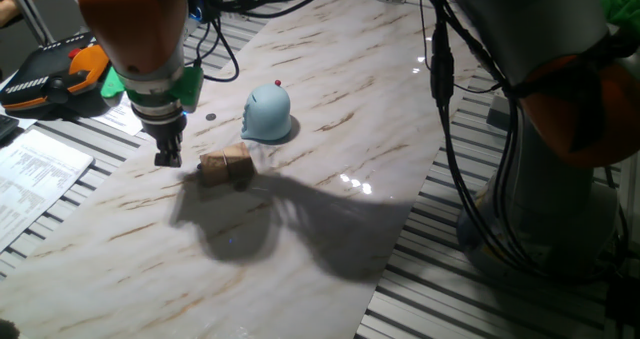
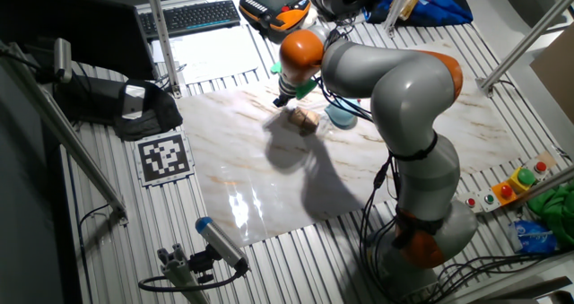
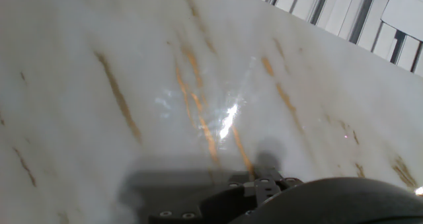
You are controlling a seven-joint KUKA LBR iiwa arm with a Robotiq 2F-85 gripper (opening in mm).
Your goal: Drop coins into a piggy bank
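My gripper (image 1: pixel 168 159) hangs low over the marble table (image 1: pixel 330 229), just beside the wooden cubes (image 1: pixel 225 165); its fingers are closed. One coin (image 1: pixel 210 118) lies beyond it, toward the piggy bank (image 1: pixel 267 114) standing farther back.

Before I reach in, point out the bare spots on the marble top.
Bare marble top stretches from the wooden blocks toward the near edge, and beyond the piggy bank toward the far corner. It is crowded where the tool hangs beside the blocks, with the bank and a coin close behind.
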